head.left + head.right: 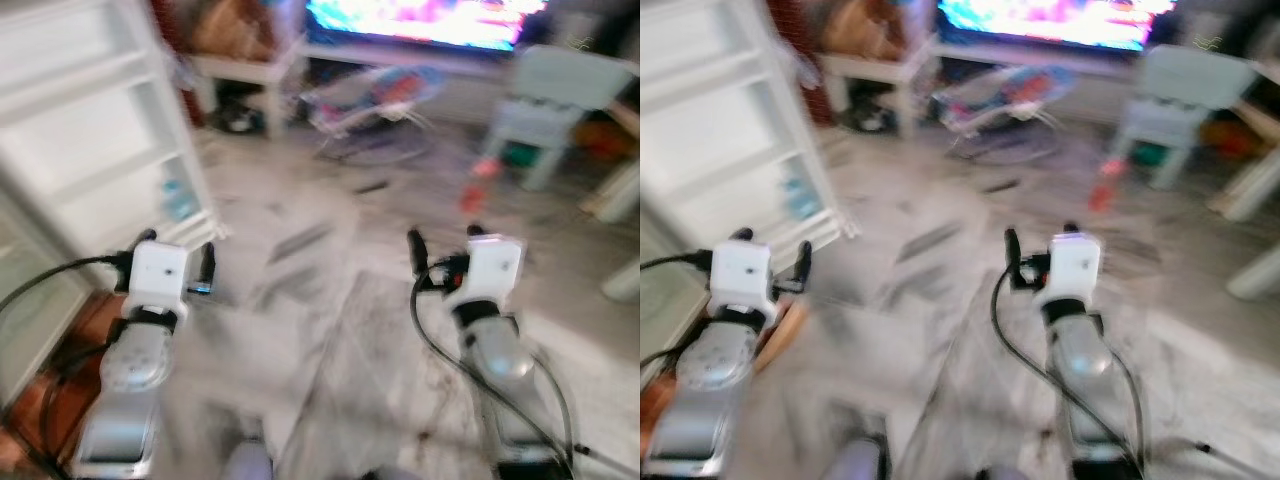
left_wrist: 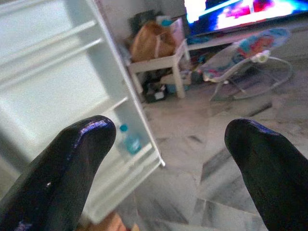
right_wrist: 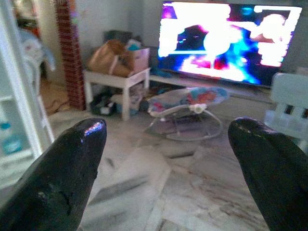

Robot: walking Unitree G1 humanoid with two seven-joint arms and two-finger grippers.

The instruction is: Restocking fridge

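Left hand (image 2: 168, 159) and right hand (image 3: 163, 163) hang spread and empty; the small clear plastic water bottle (image 2: 129, 140) on the white fridge-door shelf (image 2: 137, 166) looks light, slippery, best gripped mid-body.

A lit television (image 3: 226, 41) glows at the far side of the marble floor (image 1: 330, 330). A baby bouncer (image 3: 185, 103) sits on the floor before it. A small white table (image 3: 115, 77) by the brick pillar (image 3: 67, 48) carries a brown bag (image 3: 108, 57). A pale child's chair (image 1: 550, 100) stands far right.
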